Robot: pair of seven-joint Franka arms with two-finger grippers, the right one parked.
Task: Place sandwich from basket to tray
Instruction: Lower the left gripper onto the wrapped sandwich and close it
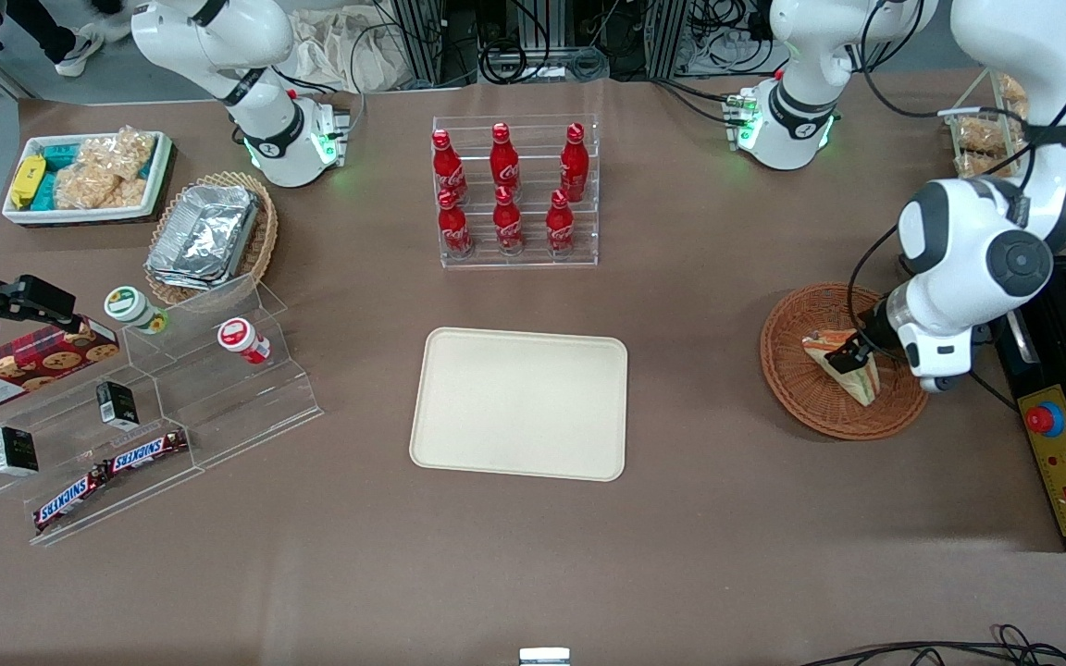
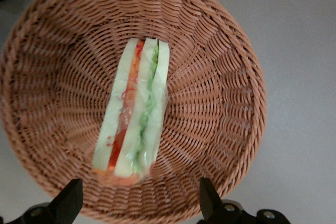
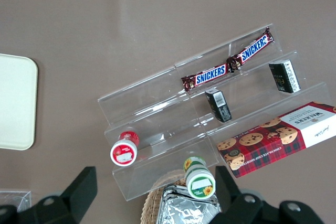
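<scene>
The left arm's hand (image 1: 846,355) hangs low over the round reddish-brown wicker basket (image 1: 792,365), which sits on the brown counter (image 1: 700,518) toward the working arm's end. In the wrist view its 2 dark fingertips (image 2: 71,199) stand wide apart, one on either side of the sandwich's (image 2: 135,116) end, touching nothing, so the hand is open. The sandwich, a wrapped triangular wedge with pale bread and orange-red and green filling, lies on the basket's floor, its filling edge facing up. The cream-beige tray (image 1: 521,403) rests flat near the counter's middle, well apart from the basket. Farther from the front camera than the tray, 6 red Coca-Cola bottles (image 1: 506,189) stand in a clear rack.
</scene>
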